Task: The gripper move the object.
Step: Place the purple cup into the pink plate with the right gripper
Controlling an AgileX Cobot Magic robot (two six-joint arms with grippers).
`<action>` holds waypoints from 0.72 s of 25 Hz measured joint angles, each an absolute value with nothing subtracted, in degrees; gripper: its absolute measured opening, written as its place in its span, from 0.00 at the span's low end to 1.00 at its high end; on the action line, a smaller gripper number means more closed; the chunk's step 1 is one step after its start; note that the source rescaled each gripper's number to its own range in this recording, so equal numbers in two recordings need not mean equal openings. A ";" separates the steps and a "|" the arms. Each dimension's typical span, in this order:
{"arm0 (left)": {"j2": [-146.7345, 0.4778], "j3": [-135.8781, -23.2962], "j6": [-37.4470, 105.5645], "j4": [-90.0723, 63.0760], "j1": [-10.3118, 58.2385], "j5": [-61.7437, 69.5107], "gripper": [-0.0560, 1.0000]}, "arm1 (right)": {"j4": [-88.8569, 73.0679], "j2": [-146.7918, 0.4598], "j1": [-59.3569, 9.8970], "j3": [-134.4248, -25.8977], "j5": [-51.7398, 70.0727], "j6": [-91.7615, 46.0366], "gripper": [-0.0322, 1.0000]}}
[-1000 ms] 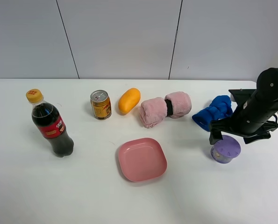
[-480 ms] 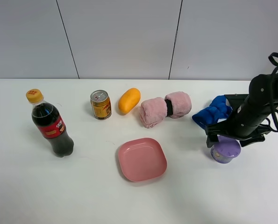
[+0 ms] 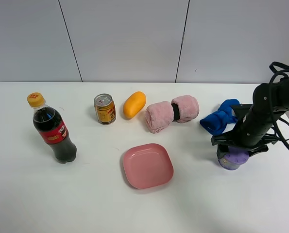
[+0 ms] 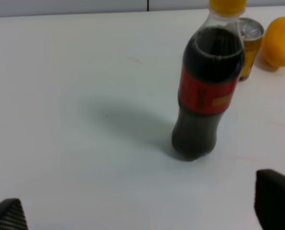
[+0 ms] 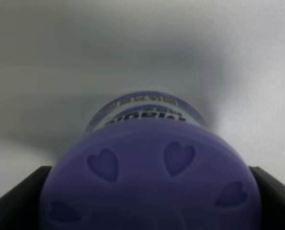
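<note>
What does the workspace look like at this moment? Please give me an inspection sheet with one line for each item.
Surface: white table, no spill seen.
Job's things: purple container upright, lid on.
Clutter: cola bottle, gold can, orange fruit, pink rolled towel, blue cloth, pink plate.
Grippers: right gripper low over the purple container, jaws on either side of its lid, contact unclear; left gripper jaws wide apart, holding nothing, facing the cola bottle.
Cables: black cables loop above the right arm.
Surroundings: white panelled wall; nothing else seen.
</note>
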State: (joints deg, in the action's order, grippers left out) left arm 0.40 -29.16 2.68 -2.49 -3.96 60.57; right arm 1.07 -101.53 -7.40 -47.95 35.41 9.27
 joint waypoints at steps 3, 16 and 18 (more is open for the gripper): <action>0.40 -29.16 2.68 -2.49 -3.96 60.57 1.00 | 1.01 -101.37 -7.40 -47.95 37.25 9.21 0.04; 0.40 -29.12 2.68 -2.49 -3.96 60.57 1.00 | -4.52 -93.18 -25.12 -60.59 43.83 6.53 0.04; 0.40 -29.12 2.68 -2.49 -3.96 60.57 1.00 | -4.58 -93.74 -28.48 -65.57 44.75 6.86 0.04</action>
